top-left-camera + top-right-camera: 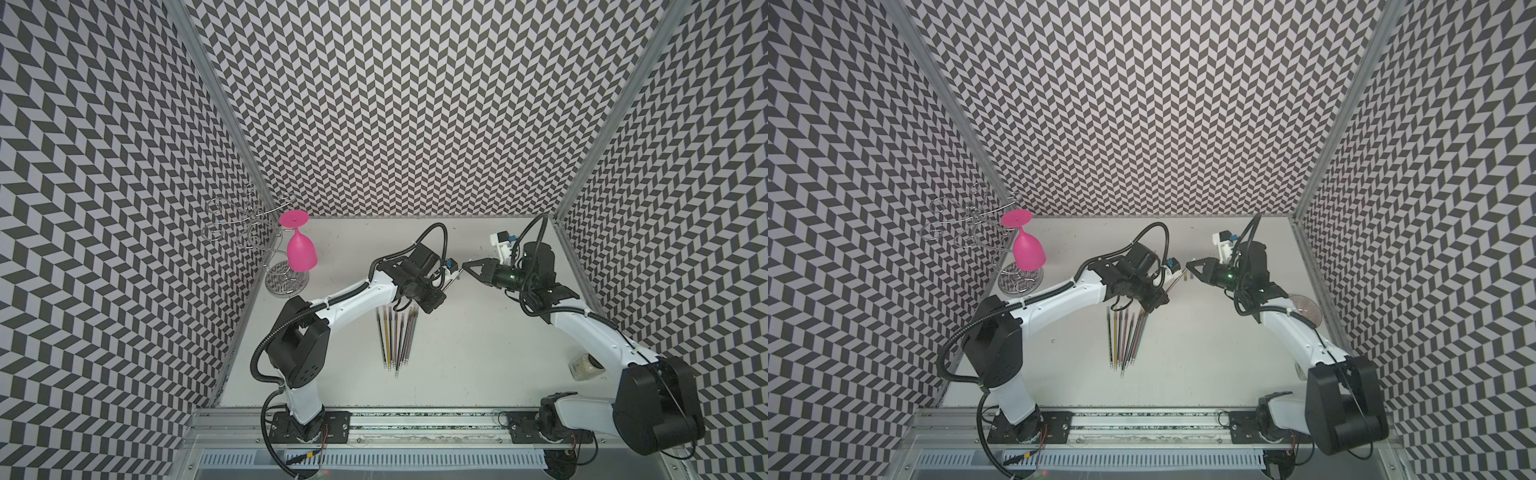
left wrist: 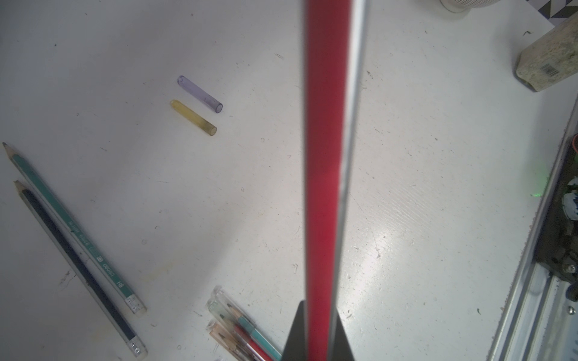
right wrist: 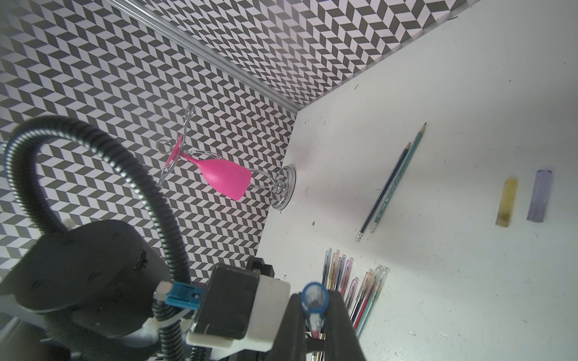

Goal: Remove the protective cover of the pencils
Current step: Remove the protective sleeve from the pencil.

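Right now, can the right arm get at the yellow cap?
Probably not yet: the right gripper is shut on the blue cap of the red pencil. The yellow cap itself lies in the open beside a purple cap, nothing on it.

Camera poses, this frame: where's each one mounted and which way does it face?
Both top views: high above the front rail, looking down and back over the table; left arm, right arm, the pencils and a pink wine glass show.
Left wrist: on the left arm, looking along the gripped red pencil to the table; only its jaws' tips show.
Right wrist: on the right arm, facing the left arm and pink wine glass; its jaws pinch a blue cap.
Shared: both wrist views show the yellow cap and purple cap.
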